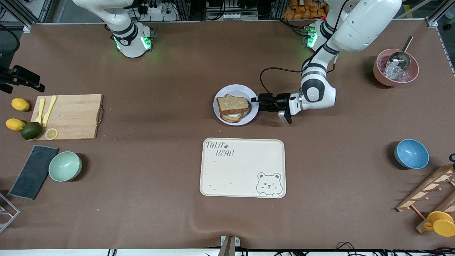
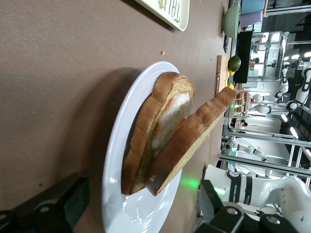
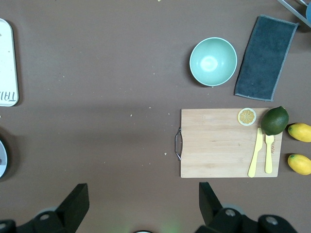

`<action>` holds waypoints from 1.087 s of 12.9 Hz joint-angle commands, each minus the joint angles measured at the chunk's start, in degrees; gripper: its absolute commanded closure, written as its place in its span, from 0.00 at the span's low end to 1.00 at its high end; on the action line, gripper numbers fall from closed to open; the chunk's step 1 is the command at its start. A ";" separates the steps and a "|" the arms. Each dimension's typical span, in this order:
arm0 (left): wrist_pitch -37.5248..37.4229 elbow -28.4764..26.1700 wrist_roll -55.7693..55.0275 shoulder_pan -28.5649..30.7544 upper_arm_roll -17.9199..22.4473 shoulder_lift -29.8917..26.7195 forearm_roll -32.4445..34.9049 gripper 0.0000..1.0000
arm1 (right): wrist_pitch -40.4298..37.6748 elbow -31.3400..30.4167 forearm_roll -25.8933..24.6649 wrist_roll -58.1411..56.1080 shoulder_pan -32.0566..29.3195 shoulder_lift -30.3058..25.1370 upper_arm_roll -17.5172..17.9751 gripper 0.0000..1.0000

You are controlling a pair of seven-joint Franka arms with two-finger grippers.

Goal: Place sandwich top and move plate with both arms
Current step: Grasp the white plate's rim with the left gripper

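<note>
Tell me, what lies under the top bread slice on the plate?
Under the sandwich top there is white filling and a second slice, resting on the plate. The slices hide most of the filling.

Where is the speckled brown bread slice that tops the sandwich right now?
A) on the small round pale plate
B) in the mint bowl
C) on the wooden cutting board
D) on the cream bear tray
A: the speckled brown bread slice rests on the egg sandwich on the small round pale plate.
</note>
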 commanded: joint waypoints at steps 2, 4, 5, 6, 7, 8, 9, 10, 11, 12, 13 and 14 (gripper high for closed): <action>0.84 0.96 2.37 -1.19 -0.28 1.19 -2.77 0.00 | 0.28 -0.38 -0.95 0.90 0.29 -0.29 -0.17 0.00; 0.75 0.96 2.37 -1.19 -0.28 1.63 -2.86 0.24 | 0.19 -0.55 -0.95 0.90 0.38 -0.29 -0.17 0.00; 0.75 0.88 2.81 -1.19 -0.28 1.89 -2.86 0.48 | 0.19 -0.56 -0.95 0.90 0.29 -0.20 -0.08 0.00; 0.67 0.88 4.55 -1.19 -0.28 2.68 -2.86 0.72 | 0.10 -0.56 -0.95 0.90 0.29 -0.20 -0.17 0.00; 0.67 0.88 7.09 -0.84 -0.28 3.73 -2.86 0.89 | 0.10 -0.64 -0.95 0.90 0.29 -0.20 -0.17 0.00; 0.58 0.79 8.86 -0.31 -0.28 4.52 -2.86 0.97 | 0.01 -0.64 -0.95 0.90 0.29 -0.03 -0.17 0.00; 0.40 0.79 9.92 -0.13 -0.28 4.96 -2.86 1.00 | -0.07 -0.64 -0.86 0.90 0.29 -0.02 -0.08 0.00; 0.40 0.79 10.28 -0.13 -0.28 5.06 -2.86 1.00 | -0.07 -0.64 -0.95 0.90 0.29 0.06 -0.17 0.00; 0.40 0.79 10.37 -0.13 -0.28 5.06 -3.04 1.00 | 0.01 -0.64 -0.86 0.90 0.29 0.15 -0.08 0.00; 0.40 0.79 10.37 -0.13 -0.28 5.06 -3.04 1.00 | 0.01 -0.64 -0.86 0.90 0.29 0.15 -0.08 0.00; 0.40 0.70 10.37 -0.04 -0.28 4.97 -3.04 1.00 | 0.01 -0.56 -0.95 0.90 0.29 0.15 -0.17 0.00; 0.32 0.61 10.29 0.22 -0.28 4.88 -3.04 1.00 | 0.01 -0.56 -0.86 0.90 0.29 0.15 -0.17 0.00</action>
